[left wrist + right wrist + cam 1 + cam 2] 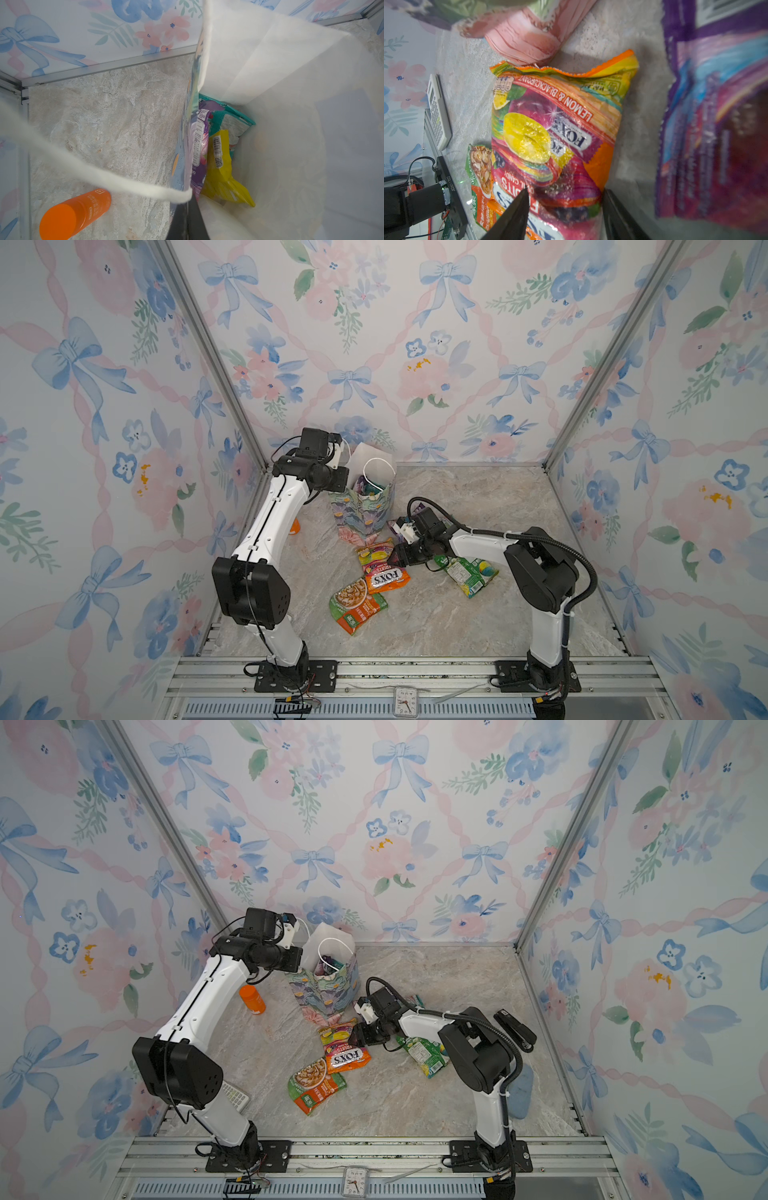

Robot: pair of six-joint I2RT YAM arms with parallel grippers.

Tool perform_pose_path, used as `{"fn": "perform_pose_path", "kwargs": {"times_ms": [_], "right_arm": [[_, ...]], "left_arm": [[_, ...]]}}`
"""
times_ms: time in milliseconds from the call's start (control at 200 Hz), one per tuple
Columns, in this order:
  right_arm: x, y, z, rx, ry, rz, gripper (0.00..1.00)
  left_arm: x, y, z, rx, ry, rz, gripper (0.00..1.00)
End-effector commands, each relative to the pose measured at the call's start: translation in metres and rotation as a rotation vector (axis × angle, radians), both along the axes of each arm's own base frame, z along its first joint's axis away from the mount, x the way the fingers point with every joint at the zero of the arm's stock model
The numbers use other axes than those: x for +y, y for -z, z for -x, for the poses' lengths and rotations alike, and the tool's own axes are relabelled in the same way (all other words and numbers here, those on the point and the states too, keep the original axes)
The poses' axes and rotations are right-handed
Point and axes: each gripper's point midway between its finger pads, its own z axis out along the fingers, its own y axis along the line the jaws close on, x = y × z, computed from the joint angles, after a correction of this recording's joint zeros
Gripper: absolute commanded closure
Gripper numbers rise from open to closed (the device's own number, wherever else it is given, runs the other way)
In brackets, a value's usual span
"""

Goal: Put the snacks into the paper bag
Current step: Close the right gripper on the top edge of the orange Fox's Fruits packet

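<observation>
- we see the left claw [189, 207] clamped tight on the paper bag [362, 514] rim, bag upright near the back wall.
- right claw [564, 193] gapes astride the fox's packet [556, 128] at the bag's foot, gripping nothing; green packet to the right.

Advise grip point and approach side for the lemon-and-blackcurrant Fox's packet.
Pinch across the width at the end nearest the right arm: the lemon-and-blackcurrant packet lies flat, far crimp by the paper bag's foot, near end overlapping the green-and-orange packet. Come from above; the open right gripper hangs there.
</observation>
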Motion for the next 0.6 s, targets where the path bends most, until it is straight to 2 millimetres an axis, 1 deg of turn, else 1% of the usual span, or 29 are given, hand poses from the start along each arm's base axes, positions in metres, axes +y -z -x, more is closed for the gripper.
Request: {"fn": "perform_pose_path", "kwargs": {"times_ms": [0, 95, 200, 310, 460, 595], "right_arm": [[0.007, 0.005, 0.000, 0.007, 0.009, 0.000, 0.44], [0.009, 0.009, 0.001, 0.014, 0.019, 0.002, 0.48], [0.011, 0.009, 0.000, 0.022, 0.031, -0.009, 0.60], [0.010, 0.005, -0.002, 0.014, 0.044, -0.016, 0.71], [0.008, -0.006, -0.005, 0.001, 0.060, -0.032, 0.86], [0.002, -0.020, -0.010, -0.012, 0.091, -0.060, 0.95]], "left_arm": [[0.004, 0.004, 0.011, 0.032, -0.007, 0.000, 1.00], [0.004, 0.002, 0.012, 0.028, -0.007, 0.001, 1.00], [0.004, 0.002, 0.012, 0.029, -0.009, 0.001, 1.00], [0.003, 0.002, 0.012, 0.029, -0.006, 0.001, 1.00], [0.003, 0.002, 0.012, 0.029, -0.007, 0.002, 1.00], [0.003, 0.001, 0.013, 0.026, -0.005, 0.003, 1.00]]}}
